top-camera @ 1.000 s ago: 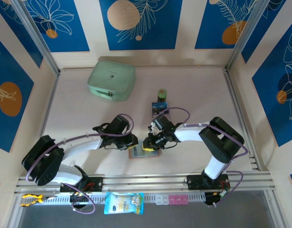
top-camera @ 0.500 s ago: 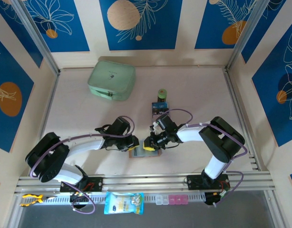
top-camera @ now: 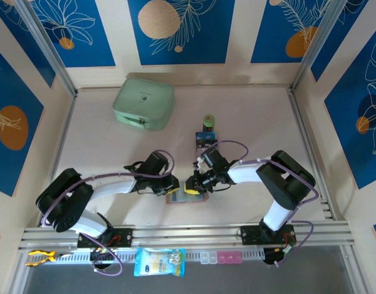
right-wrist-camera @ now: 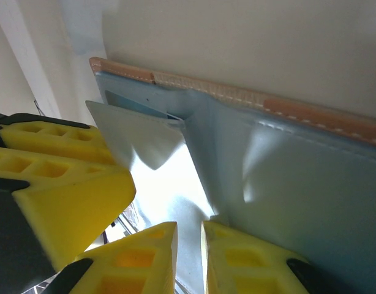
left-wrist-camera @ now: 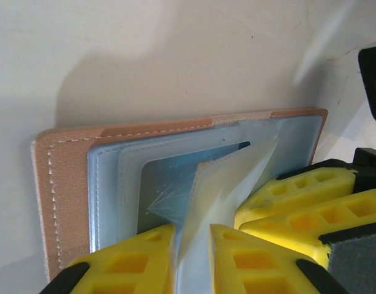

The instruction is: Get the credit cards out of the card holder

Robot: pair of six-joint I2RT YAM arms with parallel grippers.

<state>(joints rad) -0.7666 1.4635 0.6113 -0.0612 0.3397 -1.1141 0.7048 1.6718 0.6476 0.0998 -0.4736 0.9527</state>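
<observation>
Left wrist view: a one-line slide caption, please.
Left end effector is parted around a translucent inner sleeve of the open card holder, a credit card showing in its pocket.

Left gripper (left-wrist-camera: 191, 239) is parted around a sleeve (left-wrist-camera: 228, 184) of the card holder (left-wrist-camera: 59, 184) (card (left-wrist-camera: 166, 184) beneath).

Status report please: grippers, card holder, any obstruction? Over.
Left gripper part open at clear inner sleeve of flat pinkish-brown leather card holder. Right gripper part open at its pale panel. Dark plastic card still inside. No obstruction seen.
</observation>
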